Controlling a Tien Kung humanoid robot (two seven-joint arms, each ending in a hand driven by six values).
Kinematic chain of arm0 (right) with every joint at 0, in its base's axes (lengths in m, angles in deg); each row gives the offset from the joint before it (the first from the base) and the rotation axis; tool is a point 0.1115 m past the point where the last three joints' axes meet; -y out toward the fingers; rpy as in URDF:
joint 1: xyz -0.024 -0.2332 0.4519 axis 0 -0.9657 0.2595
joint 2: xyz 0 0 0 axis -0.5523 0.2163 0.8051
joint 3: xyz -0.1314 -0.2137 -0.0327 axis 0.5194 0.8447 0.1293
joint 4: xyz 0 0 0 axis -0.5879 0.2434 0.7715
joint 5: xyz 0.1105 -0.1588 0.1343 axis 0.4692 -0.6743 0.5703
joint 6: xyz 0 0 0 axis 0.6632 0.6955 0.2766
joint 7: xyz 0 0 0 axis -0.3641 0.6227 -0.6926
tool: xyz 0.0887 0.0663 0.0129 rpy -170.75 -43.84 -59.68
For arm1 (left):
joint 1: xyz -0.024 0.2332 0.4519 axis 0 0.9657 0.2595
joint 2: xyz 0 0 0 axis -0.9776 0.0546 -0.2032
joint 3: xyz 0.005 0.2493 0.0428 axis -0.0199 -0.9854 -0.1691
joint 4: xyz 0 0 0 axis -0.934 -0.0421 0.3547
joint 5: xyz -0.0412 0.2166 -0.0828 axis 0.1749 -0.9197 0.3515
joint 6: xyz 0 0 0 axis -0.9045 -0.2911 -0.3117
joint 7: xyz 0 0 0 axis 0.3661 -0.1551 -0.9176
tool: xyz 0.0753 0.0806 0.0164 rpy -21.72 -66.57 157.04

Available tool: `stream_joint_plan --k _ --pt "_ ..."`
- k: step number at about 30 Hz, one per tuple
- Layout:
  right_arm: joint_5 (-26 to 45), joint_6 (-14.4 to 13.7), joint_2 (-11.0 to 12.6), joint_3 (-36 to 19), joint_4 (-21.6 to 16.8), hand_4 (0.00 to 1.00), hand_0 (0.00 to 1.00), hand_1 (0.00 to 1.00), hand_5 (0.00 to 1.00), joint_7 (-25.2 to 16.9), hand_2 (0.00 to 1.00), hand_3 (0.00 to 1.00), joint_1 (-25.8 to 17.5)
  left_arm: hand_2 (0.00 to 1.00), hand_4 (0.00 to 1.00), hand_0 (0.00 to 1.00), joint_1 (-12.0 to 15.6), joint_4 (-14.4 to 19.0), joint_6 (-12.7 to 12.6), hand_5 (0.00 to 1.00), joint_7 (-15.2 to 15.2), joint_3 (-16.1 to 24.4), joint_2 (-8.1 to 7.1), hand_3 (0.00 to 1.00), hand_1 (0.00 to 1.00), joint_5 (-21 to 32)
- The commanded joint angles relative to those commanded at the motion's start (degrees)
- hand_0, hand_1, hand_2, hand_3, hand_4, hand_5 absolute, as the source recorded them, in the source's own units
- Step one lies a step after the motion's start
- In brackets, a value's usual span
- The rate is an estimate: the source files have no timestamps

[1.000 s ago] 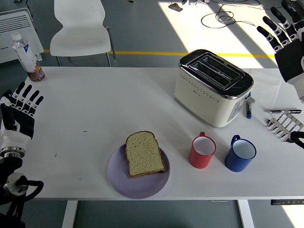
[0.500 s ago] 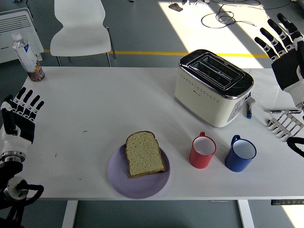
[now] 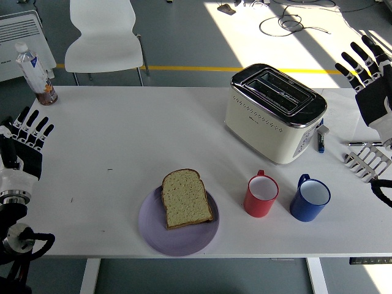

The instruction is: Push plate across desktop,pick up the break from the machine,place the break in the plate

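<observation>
The slice of bread (image 3: 186,198) lies flat on the purple plate (image 3: 153,236), close to the table's (image 3: 122,135) near edge and a little left of its middle, with its rounded crust end towards the far side and its long axis running roughly from near edge to far edge. The toaster (image 3: 274,112) stands well apart from it, towards the far right of the table, and its two slots look dark and empty as far as this view shows. By the look of it the bread is already where the task wants it, so any coming move turns on how far each hand stands from the plate. The left hand (image 3: 23,144) hovers at the table's left edge, fingers (image 3: 34,120) spread and pointing away from the robot, holding nothing; the plate lies to its right and nearer the near edge, with bare table between them. The right hand (image 3: 372,76) is raised beyond the far right corner, fingers likewise splayed and empty, with the toaster, the red mug (image 3: 261,195) and the blue mug (image 3: 309,198) lying between it and the plate. I judge the left hand the nearer of the two and the one with the clearer path to the plate.
</observation>
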Motion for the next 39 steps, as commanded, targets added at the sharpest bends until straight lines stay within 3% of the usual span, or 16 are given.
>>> stream_joint_plan --k 9,16,28,39 --pt "-1.04 -0.19 -1.88 -3.71 5.07 0.536 0.789 0.778 0.549 -0.17 0.811 0.81 -2.05 0.87 0.495 0.755 -0.2 0.12 -0.01 0.998 -0.01 0.27 -0.07 0.85 0.806 -0.06" --pt "-1.8 0.43 -3.1 -6.23 6.34 0.536 0.79 0.778 0.55 0.12 0.81 0.809 -4.2 0.87 0.495 0.755 -0.63 0.25 0.01 0.998 -0.08 0.42 -0.15 0.85 0.806 -0.08" --pt "-2.48 1.01 -3.94 -7.87 7.13 0.535 0.796 0.78 0.553 0.43 0.81 0.808 -6.01 0.87 0.495 0.755 -1.18 0.04 0.07 0.998 -0.29 0.48 -0.17 0.849 0.804 -0.18" --pt "-2.4 1.57 -3.7 -8.58 5.28 0.535 0.797 0.782 0.559 0.66 0.808 0.806 -6.01 0.869 0.496 0.755 -2.06 -0.17 0.07 0.998 -0.51 0.93 -0.35 0.848 0.804 -0.15"
